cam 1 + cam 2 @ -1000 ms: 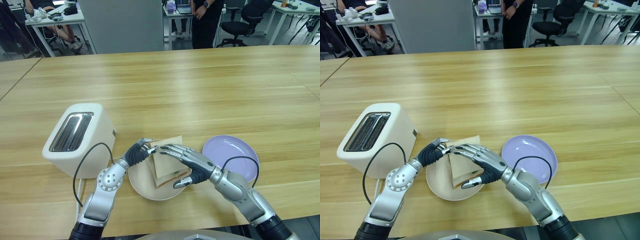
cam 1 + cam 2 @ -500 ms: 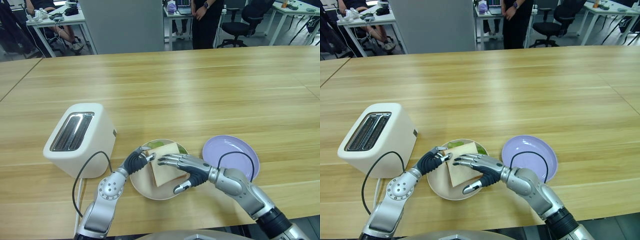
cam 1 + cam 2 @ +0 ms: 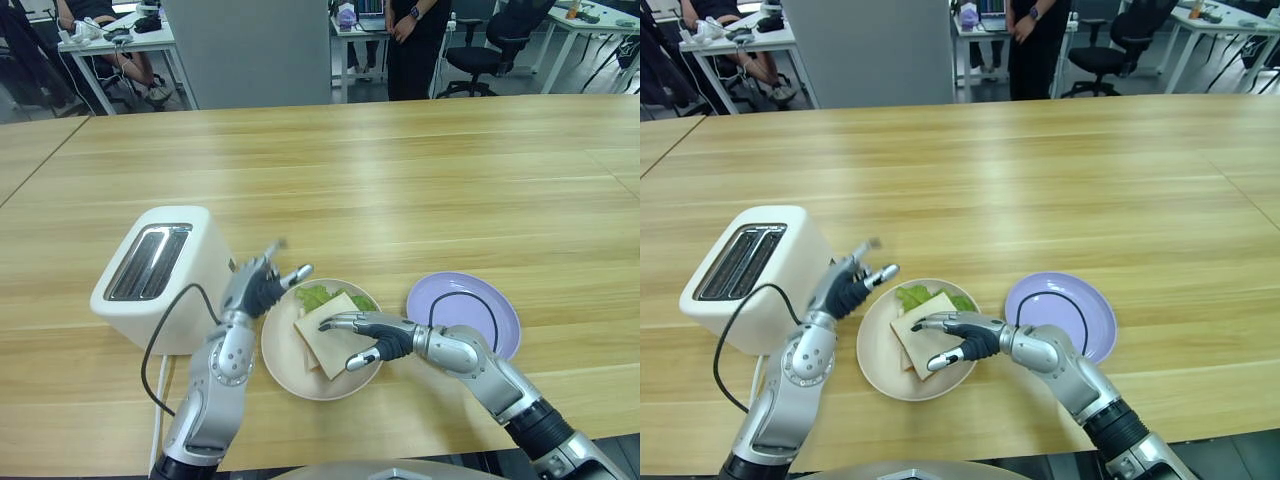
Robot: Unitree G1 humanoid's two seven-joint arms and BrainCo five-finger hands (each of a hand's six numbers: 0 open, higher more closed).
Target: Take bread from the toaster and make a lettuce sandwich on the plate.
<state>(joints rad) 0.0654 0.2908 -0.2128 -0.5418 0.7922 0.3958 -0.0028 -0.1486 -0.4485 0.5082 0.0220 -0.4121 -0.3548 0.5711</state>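
A sandwich lies on the beige plate. Its top bread slice sits flat over green lettuce, which sticks out at the far edge, and a lower slice shows at the near left corner. My right hand hovers over the top slice's right side with fingers stretched out and the thumb near the slice's front edge. My left hand hovers open, fingers spread, between the plate and the white toaster. The toaster's slots look empty.
A lilac plate with nothing on it lies just right of the beige plate, behind my right forearm. Bare wooden table stretches beyond both plates. Desks, chairs and people stand in the room past the table's far edge.
The top slice, tilted up between both hands a second ago, now lies flat on the lettuce. My left hand has let go and lifted up and left toward the toaster.
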